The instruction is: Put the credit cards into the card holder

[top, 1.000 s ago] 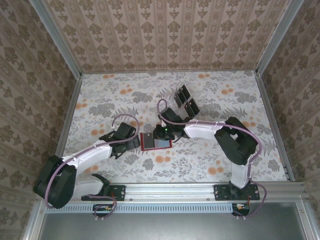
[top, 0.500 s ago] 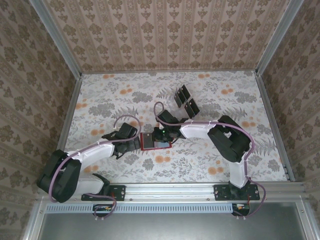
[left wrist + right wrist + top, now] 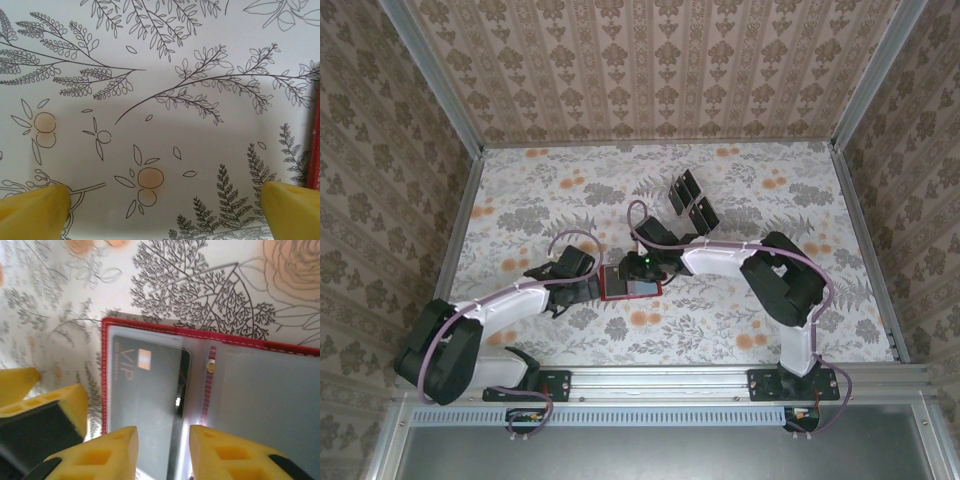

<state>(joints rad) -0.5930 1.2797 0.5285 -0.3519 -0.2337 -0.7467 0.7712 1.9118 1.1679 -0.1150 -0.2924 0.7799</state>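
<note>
The red card holder [image 3: 631, 284] lies open on the flowered table. In the right wrist view one black credit card [image 3: 145, 390] with "VIP" lettering sits under the clear sleeve of the card holder's [image 3: 260, 390] left half, beside the metal snap [image 3: 210, 367]. My right gripper [image 3: 163, 450] hovers just over that card, open, with nothing between its yellow fingers. Several more black credit cards [image 3: 692, 200] lie farther back on the table. My left gripper [image 3: 162, 207] is wide open over bare table, and the card holder's red edge [image 3: 315, 150] runs just past its right finger.
Patterned walls enclose the table on three sides. The right arm [image 3: 760, 265] arches across from the right, and the left arm [image 3: 510, 300] reaches in from the left. The left gripper's yellow finger [image 3: 45, 400] stands close to the holder's left edge.
The right gripper's jaws have opened and let go of the black card, which now lies in the holder's left sleeve. The left arm has shifted slightly towards the holder.
</note>
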